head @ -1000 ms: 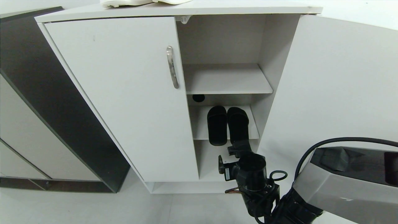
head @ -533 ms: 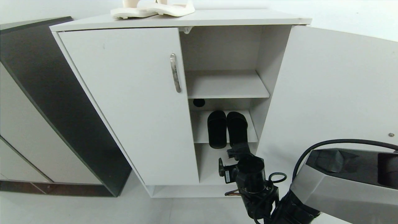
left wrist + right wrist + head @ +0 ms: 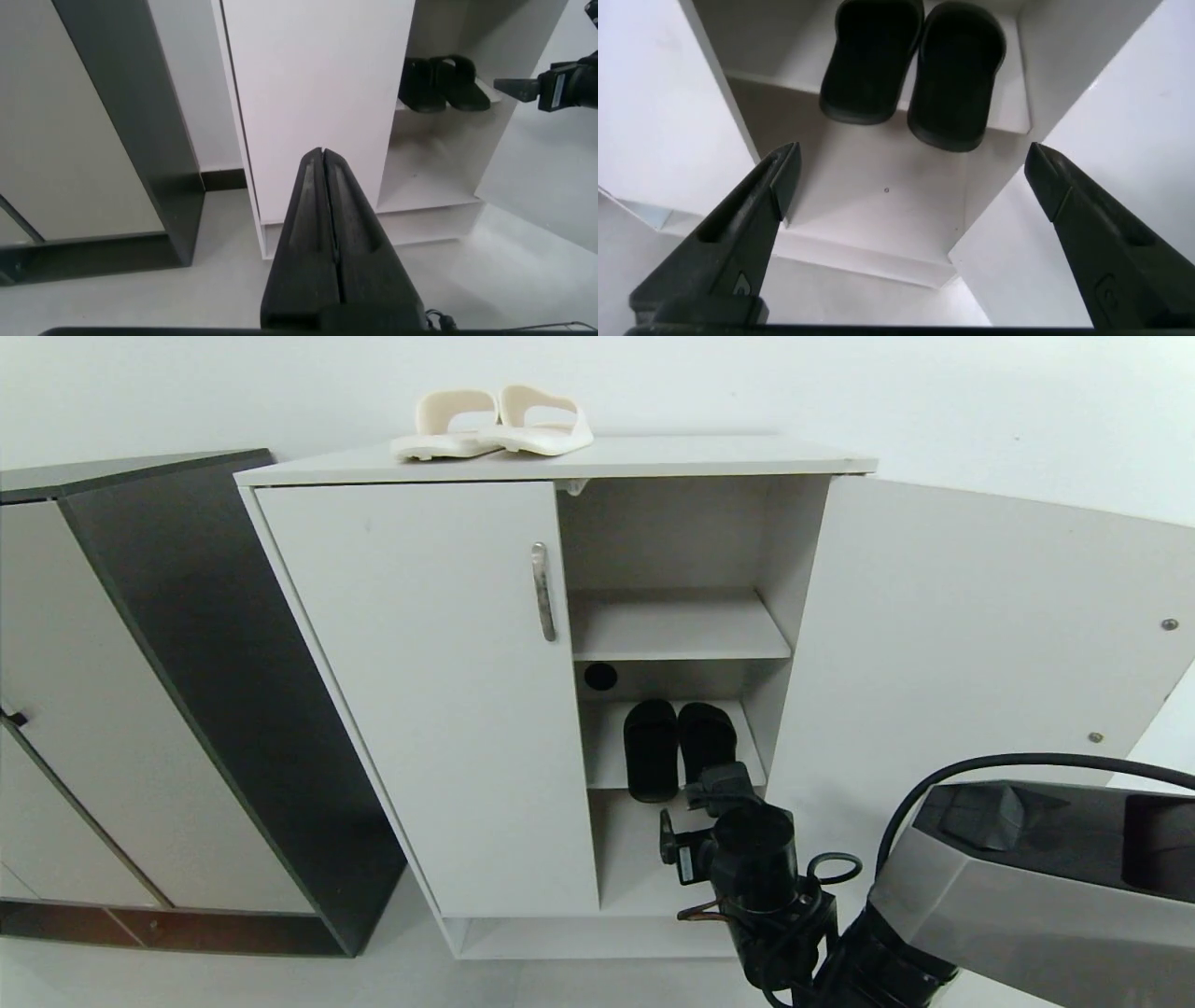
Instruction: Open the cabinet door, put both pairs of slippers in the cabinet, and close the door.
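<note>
Currently: cabinet stands with its right door swung wide open and its left door shut, metal handle upright at that door's inner edge.

Black slippers are inside, side by side on the middle shelf, toes to the back, heels hanging a little over the front edge. Upper shelf is above them, and the back panel between the two shelves has a round hole.

Cream slippers lie as a pair on the cabinet's top, above the shut left door (so outside, not in a compartment).

Right pincer is open wide, holding nothing. It sits in front of the open side, just below the black slippers' heels, aimed into the bottom compartment. The fingers are clear of the slippers.

Left pincer is closed, its fingers pressed flat together with nothing between them. It points at the lower part of the shut left door and is apart from it.

Dark cabinet stands just beside the white one on the robot's left.
</note>
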